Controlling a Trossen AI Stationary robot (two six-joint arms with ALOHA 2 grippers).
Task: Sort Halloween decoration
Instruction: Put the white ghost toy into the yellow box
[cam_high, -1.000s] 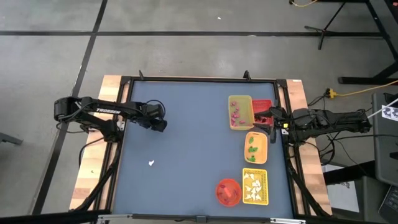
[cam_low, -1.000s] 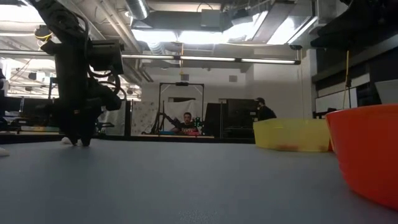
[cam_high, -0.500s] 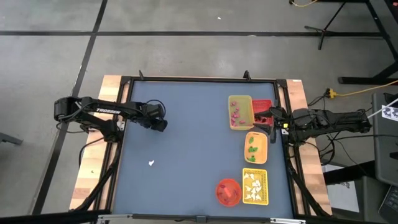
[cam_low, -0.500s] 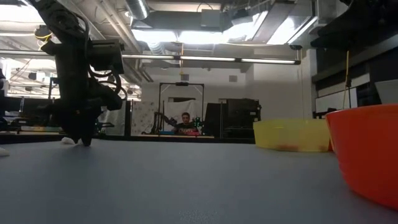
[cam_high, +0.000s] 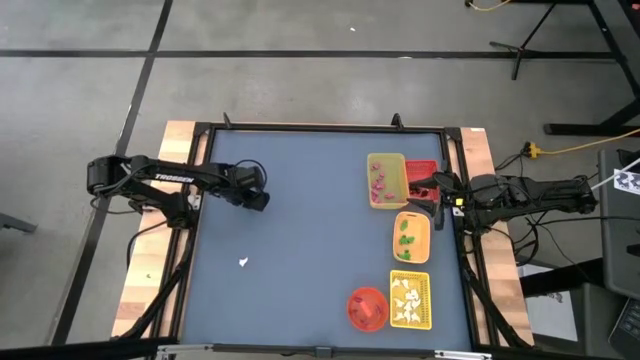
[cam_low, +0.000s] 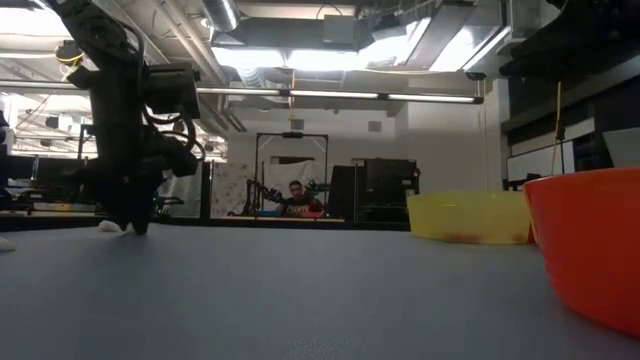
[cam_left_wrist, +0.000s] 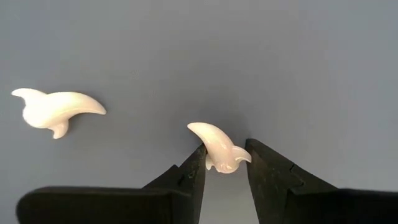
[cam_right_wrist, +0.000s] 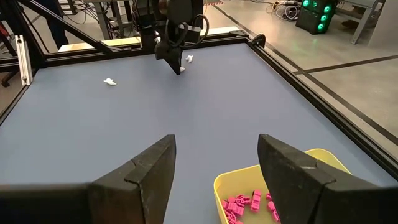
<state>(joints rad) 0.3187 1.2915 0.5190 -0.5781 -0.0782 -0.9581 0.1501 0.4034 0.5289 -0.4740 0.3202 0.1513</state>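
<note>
My left gripper (cam_left_wrist: 222, 163) stands on the blue table's left half (cam_high: 258, 201), fingers down, shut on a small white ghost-shaped piece (cam_left_wrist: 217, 149). A second white ghost piece (cam_left_wrist: 56, 111) lies flat on the table close beside it and also shows in the low view (cam_low: 105, 226). A third white piece (cam_high: 243, 262) lies alone nearer the near edge. My right gripper (cam_right_wrist: 214, 168) waits open at the right edge (cam_high: 437, 195), above the yellow tray of pink pieces (cam_right_wrist: 230, 180). My left gripper pinches the white ghost piece by its rounded body (cam_left_wrist: 214, 163) between the two fingertips (cam_left_wrist: 196, 163), coming from above and pointing down. The piece's pointed tail (cam_left_wrist: 196, 129) sticks out ahead of the fingers. It lies on the table.
Along the right side stand a yellow tray with pink pieces (cam_high: 386, 156), a red tray (cam_high: 424, 165), an orange tray with green pieces (cam_high: 411, 214), a yellow tray with white ghosts (cam_high: 427, 300) and a red-orange bowl (cam_high: 367, 292). People show in the room beyond the table.
In the low view my left gripper's fingertips have drawn together at the table surface; the arm has stayed in place.
</note>
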